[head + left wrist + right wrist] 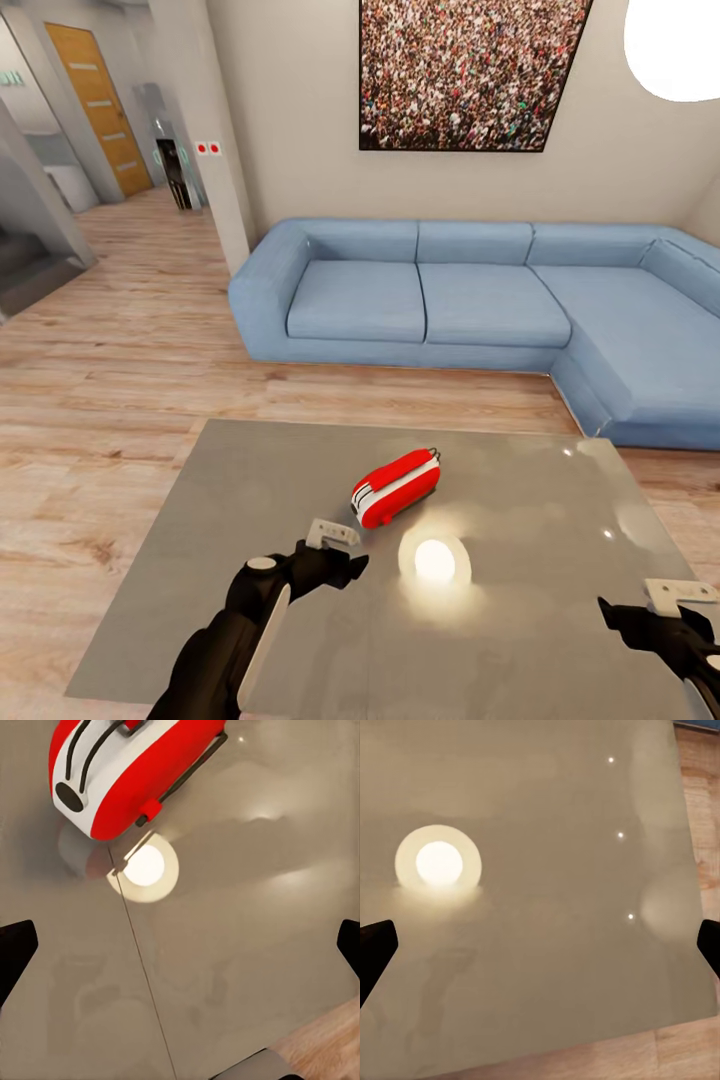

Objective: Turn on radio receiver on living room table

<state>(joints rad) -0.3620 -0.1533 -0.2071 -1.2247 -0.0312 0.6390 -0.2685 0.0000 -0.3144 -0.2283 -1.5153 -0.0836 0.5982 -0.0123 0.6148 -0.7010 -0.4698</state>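
Observation:
The red radio receiver (396, 487) with white trim lies on the glossy grey table (250, 520), near its middle. In the left wrist view the radio receiver (127, 772) is seen close, its thin handle along one side. My left gripper (340, 555) hovers over the table just short of the radio, open; its dark fingertips (15, 952) stand wide apart with nothing between them. My right gripper (650, 610) hangs over the table's near right part, open as well, far from the radio.
A long blue L-shaped sofa (480, 300) stands beyond the table, under a crowd-photo picture (465, 70). A white pendant lamp (675, 45) hangs at upper right; its bright reflection (435, 560) glares on the tabletop. Wood floor (110, 380) surrounds the table; a hallway opens at left.

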